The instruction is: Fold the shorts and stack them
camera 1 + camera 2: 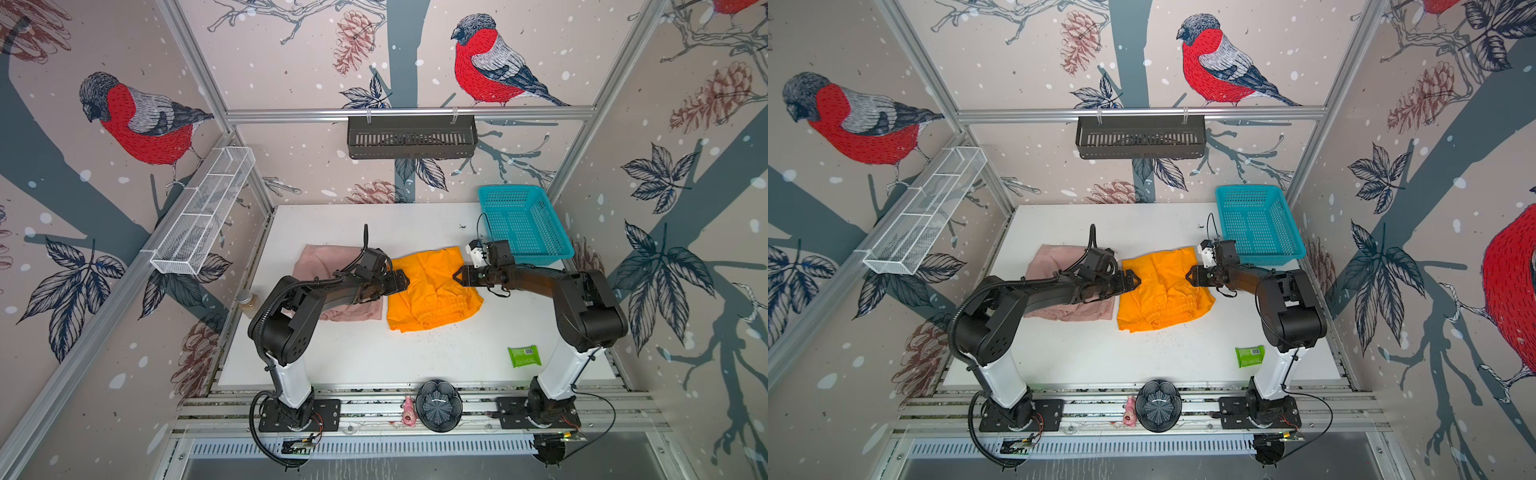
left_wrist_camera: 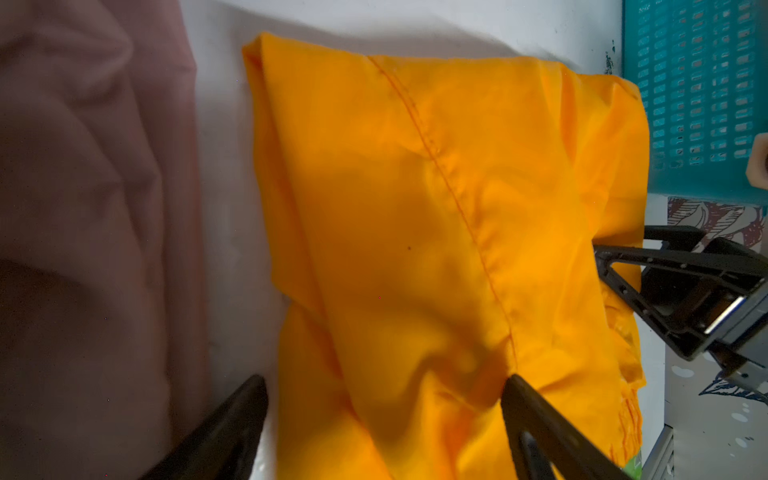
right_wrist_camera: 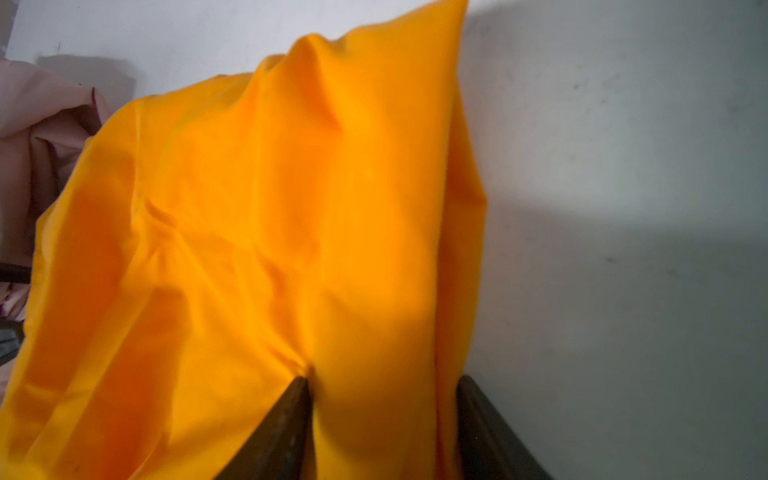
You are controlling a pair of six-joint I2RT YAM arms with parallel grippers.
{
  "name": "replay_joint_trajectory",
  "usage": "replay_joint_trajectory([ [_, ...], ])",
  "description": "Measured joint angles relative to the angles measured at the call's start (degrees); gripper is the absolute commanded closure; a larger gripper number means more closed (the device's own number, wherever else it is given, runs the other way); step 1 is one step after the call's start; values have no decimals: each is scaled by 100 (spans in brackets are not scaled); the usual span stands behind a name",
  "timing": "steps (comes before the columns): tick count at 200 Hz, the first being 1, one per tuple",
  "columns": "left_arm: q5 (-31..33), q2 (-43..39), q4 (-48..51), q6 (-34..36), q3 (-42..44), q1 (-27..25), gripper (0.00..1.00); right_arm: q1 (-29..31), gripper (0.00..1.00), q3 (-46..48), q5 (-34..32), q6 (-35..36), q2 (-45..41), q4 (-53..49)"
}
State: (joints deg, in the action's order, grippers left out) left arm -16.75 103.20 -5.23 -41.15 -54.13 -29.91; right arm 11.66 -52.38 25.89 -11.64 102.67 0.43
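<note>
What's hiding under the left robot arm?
The pink shorts lie on the table beneath the left arm. The arm covers their middle, so that part cannot be seen.

You lose the middle of the pink shorts [image 1: 320, 259] under the left arm [image 1: 332, 286] in both top views; in the left wrist view they're blurred and cut by the frame edge. The orange shorts [image 3: 249, 249] run off the right wrist frame. Print on the green packet [image 1: 524, 356]: too small to read.
</note>
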Motion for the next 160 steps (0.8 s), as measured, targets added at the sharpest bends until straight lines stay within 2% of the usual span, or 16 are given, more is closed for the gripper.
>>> replay_joint_trajectory([
  [25, -55, 72, -48, -57, -22, -22, 32, -9, 63, 160, 203, -46, -177, 9],
  [72, -227, 151, 4, -90, -39, -52, 86, -11, 79, 514, 400, -238, -562, 79],
  [89, -254, 216, 92, -85, -149, -55, 99, -9, 85, 695, 455, -365, -713, 212],
  [135, -236, 247, 750, 111, -752, -57, 100, 111, 96, 984, 533, -807, -1121, 345],
  [160, -101, 247, 1478, 391, -1346, -59, 100, 262, 97, 964, 522, -994, -1386, 299],
])
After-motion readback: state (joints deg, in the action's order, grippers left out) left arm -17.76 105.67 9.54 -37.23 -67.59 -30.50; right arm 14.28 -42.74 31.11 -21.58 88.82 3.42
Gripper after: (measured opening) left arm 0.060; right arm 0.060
